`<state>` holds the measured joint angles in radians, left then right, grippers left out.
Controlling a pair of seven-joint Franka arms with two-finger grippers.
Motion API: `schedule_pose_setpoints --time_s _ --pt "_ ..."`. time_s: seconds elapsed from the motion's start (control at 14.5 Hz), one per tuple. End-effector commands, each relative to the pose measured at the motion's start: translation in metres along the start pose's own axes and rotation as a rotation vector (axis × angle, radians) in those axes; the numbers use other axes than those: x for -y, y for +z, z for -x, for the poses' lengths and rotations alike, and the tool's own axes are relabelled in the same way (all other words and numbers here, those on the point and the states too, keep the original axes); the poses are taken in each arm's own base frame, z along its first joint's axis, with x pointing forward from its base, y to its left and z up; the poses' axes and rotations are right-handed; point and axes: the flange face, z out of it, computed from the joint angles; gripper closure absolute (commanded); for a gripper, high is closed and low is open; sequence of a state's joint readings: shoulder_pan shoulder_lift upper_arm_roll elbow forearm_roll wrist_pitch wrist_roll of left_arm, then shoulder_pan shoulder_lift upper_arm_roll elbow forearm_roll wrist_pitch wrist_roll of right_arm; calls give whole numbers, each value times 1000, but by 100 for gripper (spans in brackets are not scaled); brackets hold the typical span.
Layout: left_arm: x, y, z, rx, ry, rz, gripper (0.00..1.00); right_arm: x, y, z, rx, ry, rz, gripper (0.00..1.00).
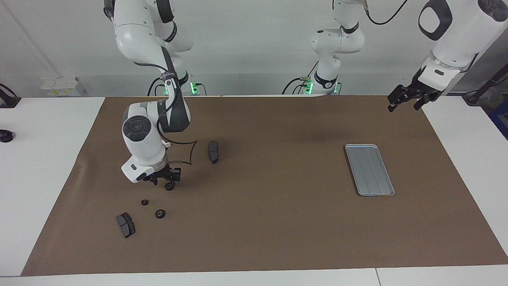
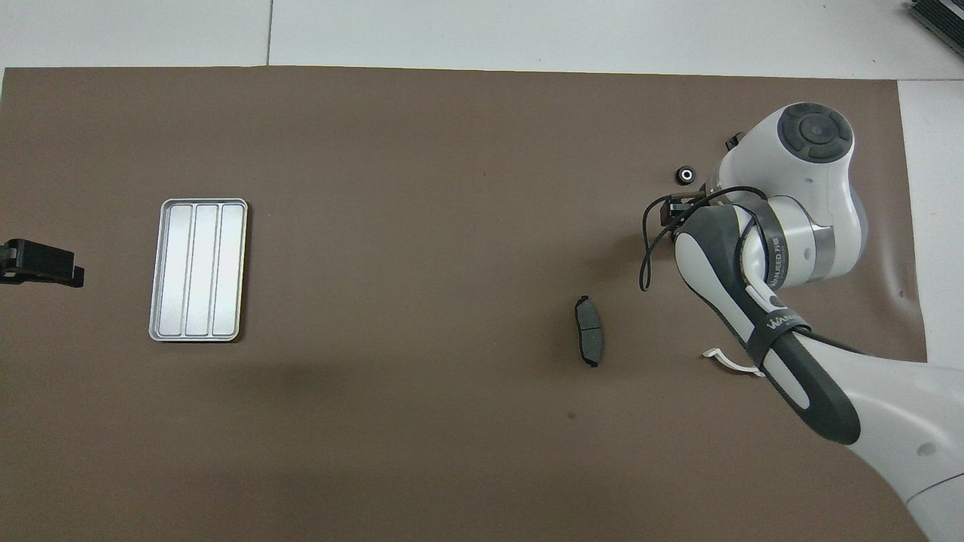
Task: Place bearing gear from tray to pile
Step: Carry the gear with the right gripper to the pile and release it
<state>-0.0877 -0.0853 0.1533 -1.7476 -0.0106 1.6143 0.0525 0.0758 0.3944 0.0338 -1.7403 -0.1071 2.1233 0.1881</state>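
The bearing gear (image 1: 170, 186) sits right at the fingertips of the right gripper (image 1: 167, 181), low over the brown mat (image 1: 278, 222) toward the right arm's end of the table. Whether it is gripped or already let go cannot be told. It is a small black ring-shaped part, like the two loose gears (image 1: 145, 202) (image 1: 160, 213) on the mat nearby, beside a dark brake pad (image 1: 125, 225). The right arm is bent down steeply, wrist tilted, cable looping beside it. The tray (image 1: 369, 169) – silver-grey and grooved – lies well apart, toward the left arm's end. The left gripper (image 1: 405, 104) waits raised over the mat's edge, jaws wide and holding nothing.
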Motion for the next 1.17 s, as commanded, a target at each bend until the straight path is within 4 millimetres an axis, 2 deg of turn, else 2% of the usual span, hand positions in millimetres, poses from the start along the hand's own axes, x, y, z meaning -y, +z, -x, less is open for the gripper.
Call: schedule_pose_setpoints --time_s 0.0,0.28,0.34,0.41,0.48,0.69,0.89,1.1 --pt "4 1 8 -3 -9 -8 0 -8 -49 10 -55 11 -6 0" --pt "6 1 8 -4 -17 -13 0 -18 -124 7 -93 17 -2 0" --pt "0 1 8 -4 -9 -17 0 -18 -140 12 -114 20 -7 0" --pt "0 0 9 -5 -9 -17 0 -20 -155 18 -118 29 -16 0" --pt "9 0 9 -5 -25 -17 0 -22 -169 26 -107 37 -25 0" --pt "3 0 9 -5 -19 -24 0 -18 -211 54 -69 42 -47 0" --pt "6 -7 9 -20 -29 -25 0 -18 -242 72 -46 35 -39 0" --pt "11 -8 11 -16 -38 -25 0 -17 -249 74 -64 35 -45 0"
